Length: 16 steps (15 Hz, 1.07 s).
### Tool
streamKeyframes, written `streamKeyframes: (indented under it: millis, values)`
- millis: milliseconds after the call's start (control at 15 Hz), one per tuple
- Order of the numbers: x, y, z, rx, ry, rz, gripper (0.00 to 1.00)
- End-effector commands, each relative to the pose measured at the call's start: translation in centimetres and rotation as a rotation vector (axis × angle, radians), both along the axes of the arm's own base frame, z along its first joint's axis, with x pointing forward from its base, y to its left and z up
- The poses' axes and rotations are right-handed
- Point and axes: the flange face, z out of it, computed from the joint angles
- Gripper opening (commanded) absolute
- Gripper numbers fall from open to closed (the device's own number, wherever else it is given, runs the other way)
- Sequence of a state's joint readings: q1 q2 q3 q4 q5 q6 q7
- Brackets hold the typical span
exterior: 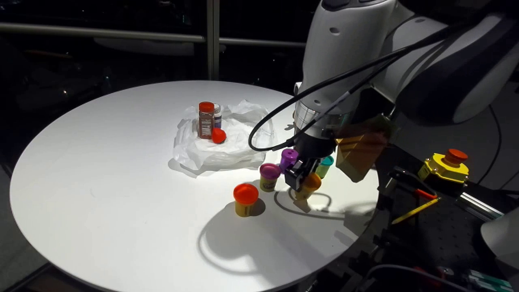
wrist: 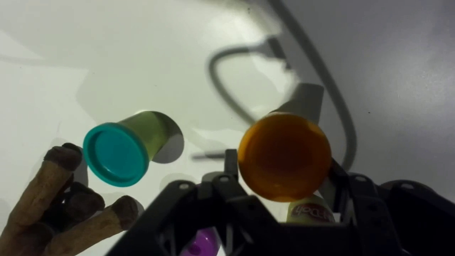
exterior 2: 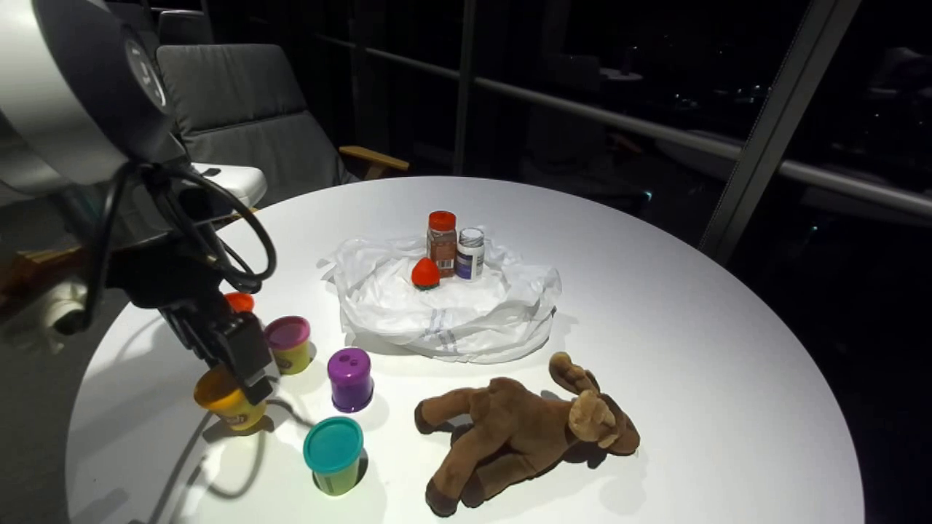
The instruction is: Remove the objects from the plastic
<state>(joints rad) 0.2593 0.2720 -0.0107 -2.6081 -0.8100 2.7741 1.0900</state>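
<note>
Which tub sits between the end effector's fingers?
The amber-lidded tub. The wrist view shows it framed on both sides by the end effector; the teal-lidded tub, pink-lidded tub, red-lidded tub and purple tub stand outside its grasp.

The robot's arm (exterior: 344,44), white with dark panels (exterior: 446,89), arches over from high up and points steeply downward at its far end. Under the silver-banded wrist (exterior: 307,115), the black pincer (wrist: 283,160) hangs low, slanting in both exterior views. Its two fingers (wrist: 231,163), reaching in from the lower edge of the wrist view, stand apart and face each other, opening wider.
</note>
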Motion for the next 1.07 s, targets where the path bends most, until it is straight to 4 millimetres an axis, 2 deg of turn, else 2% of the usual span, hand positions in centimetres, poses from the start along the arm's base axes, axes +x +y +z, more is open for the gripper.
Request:
streamKeyframes:
  millis: [0,67,133,267,333,467,733,1000]
  values:
    - [1.5,-0.4,-0.1,0.026,-0.025,-0.046,0.9]
    - [1.9,-0.7,0.1,0.035,-0.029,-0.063,0.97]
    - [2.2,-1.1,0.8,0.05,-0.03,-0.081,1.0]
    - [3.3,-1.9,2.8,0.08,-0.04,-0.149,1.0]
    - [4.0,-2.4,4.2,0.088,-0.018,-0.185,1.0]
    - [5.5,-2.7,5.6,0.12,0.059,-0.258,1.0]
    - [12.0,-3.2,12.2,0.182,0.113,-0.399,1.0]
    - [19.4,-3.9,16.2,0.172,0.061,-0.471,1.0]
